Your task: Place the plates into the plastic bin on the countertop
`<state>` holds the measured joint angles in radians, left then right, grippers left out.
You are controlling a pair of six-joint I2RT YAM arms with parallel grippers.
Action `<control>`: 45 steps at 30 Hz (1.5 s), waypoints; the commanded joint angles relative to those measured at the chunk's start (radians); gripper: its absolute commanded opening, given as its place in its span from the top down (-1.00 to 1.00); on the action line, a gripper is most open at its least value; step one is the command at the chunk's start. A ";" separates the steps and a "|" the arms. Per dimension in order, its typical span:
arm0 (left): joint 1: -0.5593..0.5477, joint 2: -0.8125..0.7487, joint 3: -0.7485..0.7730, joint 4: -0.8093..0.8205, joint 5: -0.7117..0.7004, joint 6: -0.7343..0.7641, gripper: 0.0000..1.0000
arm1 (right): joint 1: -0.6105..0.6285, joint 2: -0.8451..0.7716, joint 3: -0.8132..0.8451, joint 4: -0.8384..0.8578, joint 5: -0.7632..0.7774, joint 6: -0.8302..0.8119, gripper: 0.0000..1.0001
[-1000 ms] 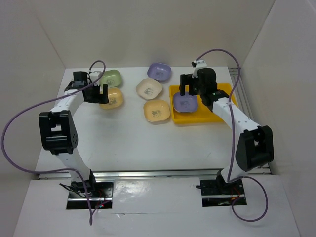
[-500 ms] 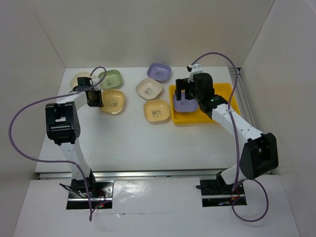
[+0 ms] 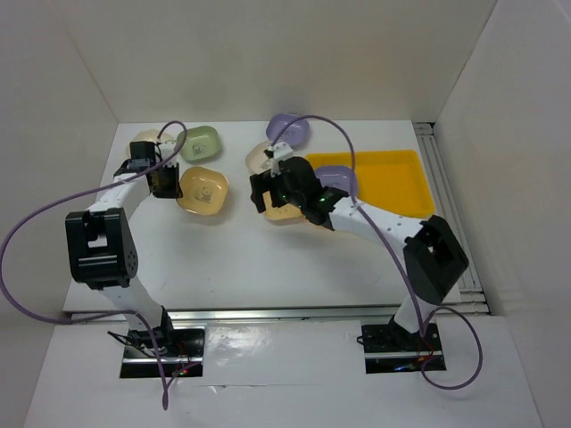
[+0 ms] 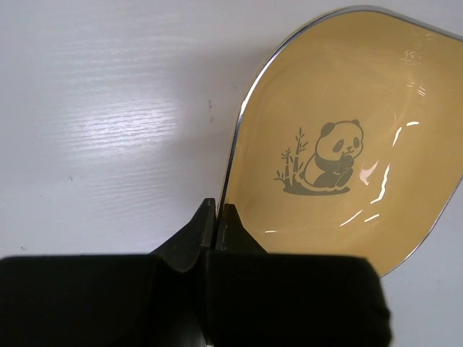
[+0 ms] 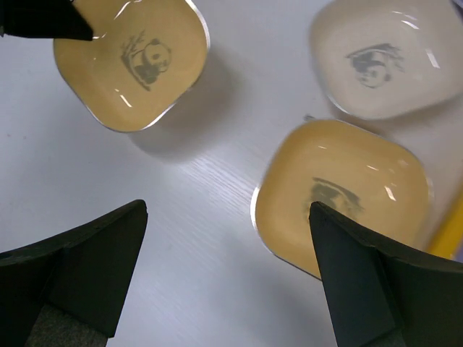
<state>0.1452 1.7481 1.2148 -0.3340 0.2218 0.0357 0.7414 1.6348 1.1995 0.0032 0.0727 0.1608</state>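
Observation:
My left gripper point(image 3: 166, 182) point(image 4: 217, 210) is shut on the rim of a yellow plate point(image 3: 204, 191) point(image 4: 347, 144) with a panda print, at the left of the countertop point(image 3: 232, 250). My right gripper point(image 3: 272, 193) point(image 5: 226, 210) hangs open above the table, its right finger over the edge of a second yellow plate point(image 3: 285, 212) point(image 5: 340, 195). A cream plate point(image 3: 259, 158) point(image 5: 383, 58) lies just beyond it. A lavender plate point(image 3: 342, 180) sits in the left end of the yellow plastic bin point(image 3: 393, 178), partly hidden by the right arm.
A green plate point(image 3: 199, 143) and a cream plate point(image 3: 143, 142) lie at the back left, behind the left gripper. Another lavender plate point(image 3: 287, 129) is at the back centre. White walls close in the table on three sides.
The left gripper has shut on the yellow plate's rim. The right arm has swung left out of the bin, leaving the lavender plate there, and now hangs over the middle yellow plate.

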 commanded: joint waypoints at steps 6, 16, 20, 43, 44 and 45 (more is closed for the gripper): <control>-0.061 -0.170 0.002 -0.054 0.106 0.000 1.00 | 0.073 0.207 0.150 0.240 0.013 0.163 -1.00; -0.072 -0.228 0.002 -0.086 0.240 -0.020 1.00 | 0.064 0.390 0.235 0.314 -0.007 0.253 -0.47; -0.072 -0.249 0.023 -0.123 0.255 -0.002 0.76 | 0.064 0.376 0.247 0.267 0.085 0.244 0.91; -0.312 -0.184 0.173 -0.139 0.236 0.007 -1.00 | -0.537 -0.006 0.185 -0.279 -0.009 -0.236 1.00; -0.350 -0.167 0.173 -0.126 0.216 -0.008 -1.00 | -0.556 0.020 0.210 -0.293 -0.037 -0.236 1.00; -0.369 -0.148 0.186 -0.114 0.176 -0.028 -1.00 | -0.586 0.069 0.247 -0.304 -0.088 -0.236 1.00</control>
<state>-0.1665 1.5578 1.3537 -0.5125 0.4797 0.0612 0.2016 1.6150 1.3521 -0.2325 0.1230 -0.0059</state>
